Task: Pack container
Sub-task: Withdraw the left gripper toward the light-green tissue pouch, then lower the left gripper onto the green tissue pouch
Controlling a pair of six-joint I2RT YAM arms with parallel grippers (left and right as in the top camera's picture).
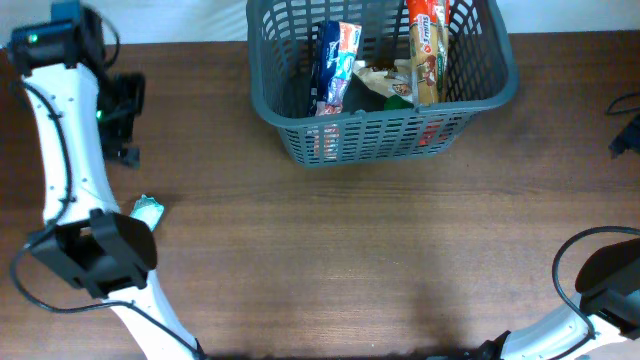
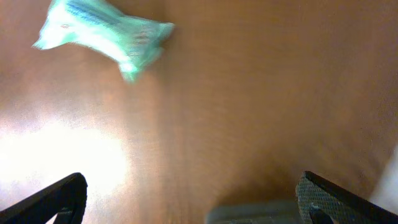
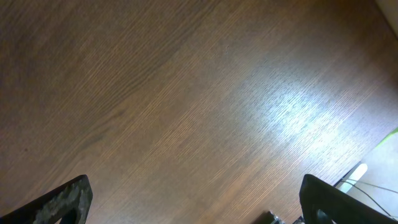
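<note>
Dark grey plastic with lattice sides is what you see first: the container (image 1: 385, 137) stands upright on the brown wooden table (image 1: 350, 260), and most of the bare wood lies in front of it. Inside the container, a blue packet (image 1: 335, 62) stands on its end in the left half. A long orange-red pack (image 1: 427, 45) leans in the right half, and its top reaches above the rim. Between these two, low in the container, there are some smaller dark and green items (image 1: 385, 90); you cannot tell what they are.

Outside the container, well to its left and nearer to you than its front wall, a small mint-green packet (image 1: 147, 211) lies flat on the wood. In the left wrist view this packet is blurred and sits apart from the fingers.

The left gripper (image 2: 194, 205) is also left of the container, about level with its front part in depth. Its two fingers are spread wide, and they hold nothing.

The right gripper (image 3: 199, 205) is on the other side of the container. Its fingers are spread wide too, with only bare wood between them. In the overhead view you see only part of the right arm (image 1: 605, 285), far in front of the container and to its right.
</note>
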